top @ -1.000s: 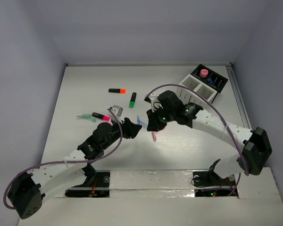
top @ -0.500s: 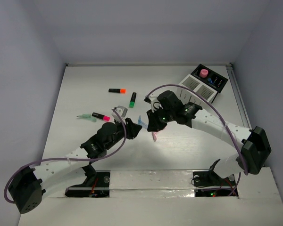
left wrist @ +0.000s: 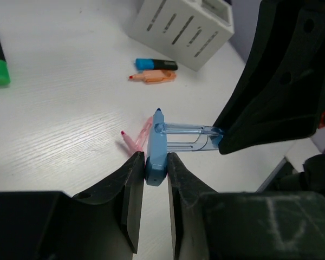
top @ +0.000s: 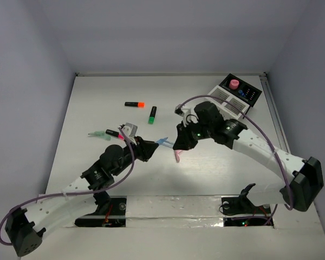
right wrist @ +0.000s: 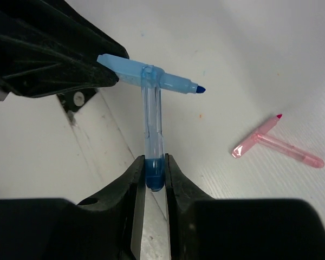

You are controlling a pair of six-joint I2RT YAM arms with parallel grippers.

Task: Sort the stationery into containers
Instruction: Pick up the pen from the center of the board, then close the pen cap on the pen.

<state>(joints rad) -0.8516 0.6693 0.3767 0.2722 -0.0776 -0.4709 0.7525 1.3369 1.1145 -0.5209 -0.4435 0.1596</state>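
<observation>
Left gripper [left wrist: 155, 162]: clamped on one crossbar end of the blue T-piece [left wrist: 158, 142].
Right gripper [right wrist: 153, 169]: clamped on the stem end of the same piece.
Blue T-piece position: held between the two arms, off the table [top: 97, 92].
Pink T-piece [top: 177, 157]: flat on the table, near both grippers.
Highlighters: orange-capped [top: 135, 104], green-capped [top: 152, 115], pink-capped [top: 115, 133], loose, left of centre.
Boxes: white slatted box [top: 225, 105] joined to black box [top: 245, 93], far right.
Beside white slatted box: blue-capped marker [left wrist: 157, 64], peach pen [left wrist: 156, 77].
</observation>
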